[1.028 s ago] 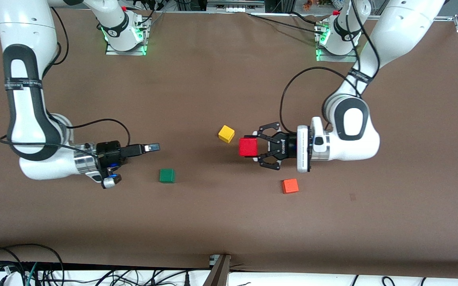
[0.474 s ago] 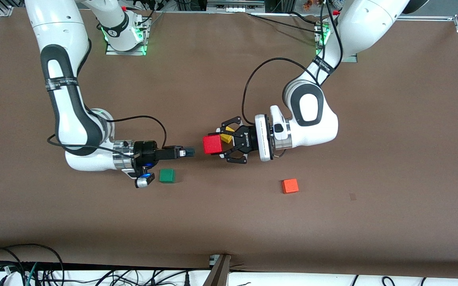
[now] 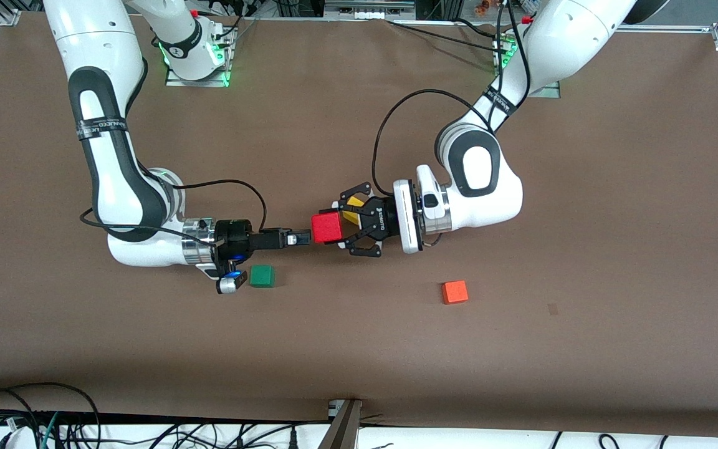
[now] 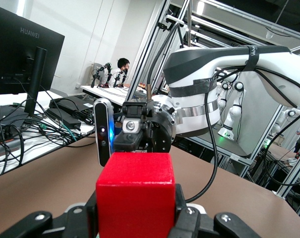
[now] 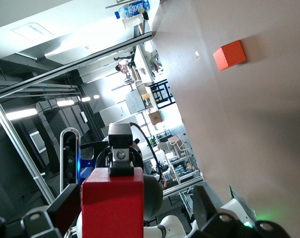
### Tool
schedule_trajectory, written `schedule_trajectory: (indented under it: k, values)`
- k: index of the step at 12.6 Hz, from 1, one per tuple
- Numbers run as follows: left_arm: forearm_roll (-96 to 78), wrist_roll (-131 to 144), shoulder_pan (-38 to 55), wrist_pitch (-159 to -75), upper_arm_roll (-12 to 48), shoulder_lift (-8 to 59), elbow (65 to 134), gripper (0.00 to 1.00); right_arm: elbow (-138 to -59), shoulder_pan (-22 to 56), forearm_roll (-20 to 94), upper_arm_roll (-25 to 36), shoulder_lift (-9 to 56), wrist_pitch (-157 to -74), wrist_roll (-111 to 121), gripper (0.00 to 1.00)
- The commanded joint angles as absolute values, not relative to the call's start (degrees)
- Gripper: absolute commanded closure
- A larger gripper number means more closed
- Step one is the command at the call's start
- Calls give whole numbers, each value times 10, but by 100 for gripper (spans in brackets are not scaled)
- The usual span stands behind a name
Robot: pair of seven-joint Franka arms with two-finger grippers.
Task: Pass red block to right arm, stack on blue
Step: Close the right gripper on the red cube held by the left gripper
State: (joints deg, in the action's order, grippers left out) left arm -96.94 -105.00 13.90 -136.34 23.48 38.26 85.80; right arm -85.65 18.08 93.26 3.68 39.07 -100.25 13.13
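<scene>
The red block [image 3: 325, 226] is held in the air over the middle of the table by my left gripper [image 3: 334, 228], which is shut on it. In the left wrist view the block [image 4: 135, 193] fills the space between the left gripper's [image 4: 135, 218] jaws. My right gripper [image 3: 301, 237] points at the block from the right arm's end, its tips right at the block's face. In the right wrist view the block [image 5: 112, 208] sits between the open fingers of the right gripper [image 5: 136, 203], with a gap on one side. The blue cube is out of view.
A yellow cube [image 3: 354, 206] lies partly hidden under the left gripper. A green cube [image 3: 262, 275] lies on the table beside the right wrist. An orange-red cube [image 3: 455, 292] lies nearer the front camera, also seen in the right wrist view [image 5: 229, 54].
The left gripper has carried the red block toward the right arm's end. The right gripper has moved toward the middle and now meets the block.
</scene>
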Motion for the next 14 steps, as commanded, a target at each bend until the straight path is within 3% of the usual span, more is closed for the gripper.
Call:
schedule_trajectory:
  k: [1, 11, 12, 13, 14]
  values:
    - [-991, -1066, 147, -1375, 234, 390, 838, 88, -875, 181, 947, 32, 367, -1008, 112, 0]
    - [-998, -1065, 147, -1375, 234, 387, 838, 88, -870, 201, 945, 32, 351, -1039, 80, 2]
    - [-999, -1065, 147, -1375, 234, 387, 838, 88, -870, 201, 944, 32, 351, -1039, 82, 17]
    - [-999, -1065, 147, -1375, 234, 387, 838, 88, -869, 201, 944, 32, 351, -1039, 83, 52]
    - [-999, -1065, 147, -1375, 234, 386, 838, 88, -869, 201, 943, 32, 351, -1038, 83, 70]
